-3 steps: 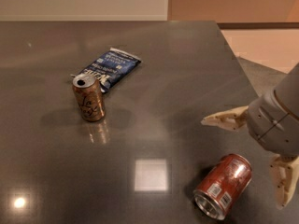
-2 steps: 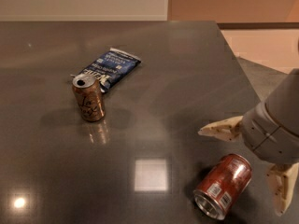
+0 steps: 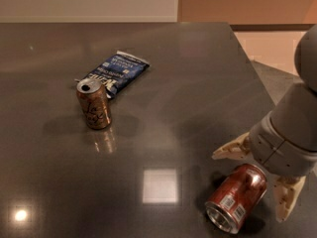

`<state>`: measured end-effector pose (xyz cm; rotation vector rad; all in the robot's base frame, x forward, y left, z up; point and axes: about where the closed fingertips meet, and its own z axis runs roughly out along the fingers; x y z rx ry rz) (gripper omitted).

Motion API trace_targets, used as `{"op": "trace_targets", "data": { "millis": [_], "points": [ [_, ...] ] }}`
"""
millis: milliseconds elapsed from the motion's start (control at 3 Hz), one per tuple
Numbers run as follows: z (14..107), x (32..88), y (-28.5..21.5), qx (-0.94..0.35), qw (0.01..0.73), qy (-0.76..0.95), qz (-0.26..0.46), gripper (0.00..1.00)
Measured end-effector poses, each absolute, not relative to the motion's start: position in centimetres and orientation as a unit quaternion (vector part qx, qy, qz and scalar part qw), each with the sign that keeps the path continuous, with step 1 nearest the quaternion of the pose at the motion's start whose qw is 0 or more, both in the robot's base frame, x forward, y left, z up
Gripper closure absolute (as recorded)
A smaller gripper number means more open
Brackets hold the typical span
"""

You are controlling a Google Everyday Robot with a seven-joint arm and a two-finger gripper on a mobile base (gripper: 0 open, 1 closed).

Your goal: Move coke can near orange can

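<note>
The coke can is red with white label patches and lies on its side at the table's front right, its silver rim toward the camera. The orange can is golden-orange with dark script and stands upright at centre left. My gripper is open and straddles the coke can's far end. One cream finger lies to the can's left and back, the other finger to its right. The can's far end is in plain view.
A blue snack bag lies flat just behind the orange can. The dark glossy table has its right edge close beside the gripper. A bright light reflection sits between the two cans.
My gripper has come down and toward the coke can, so its fingers now sit on either side of the can. Neither can nor the bag has moved.
</note>
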<state>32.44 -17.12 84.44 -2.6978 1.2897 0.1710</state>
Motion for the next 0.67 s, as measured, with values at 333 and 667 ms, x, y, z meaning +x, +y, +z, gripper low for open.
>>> {"op": "trace_targets", "data": {
  "millis": [333,667],
  "points": [
    [84.11,32.59,-17.06,-0.902,0.062,0.423,0.058,0.42],
    [84.35,33.54,-16.73,-0.898,0.05,0.432,0.058,0.64]
  ]
}}
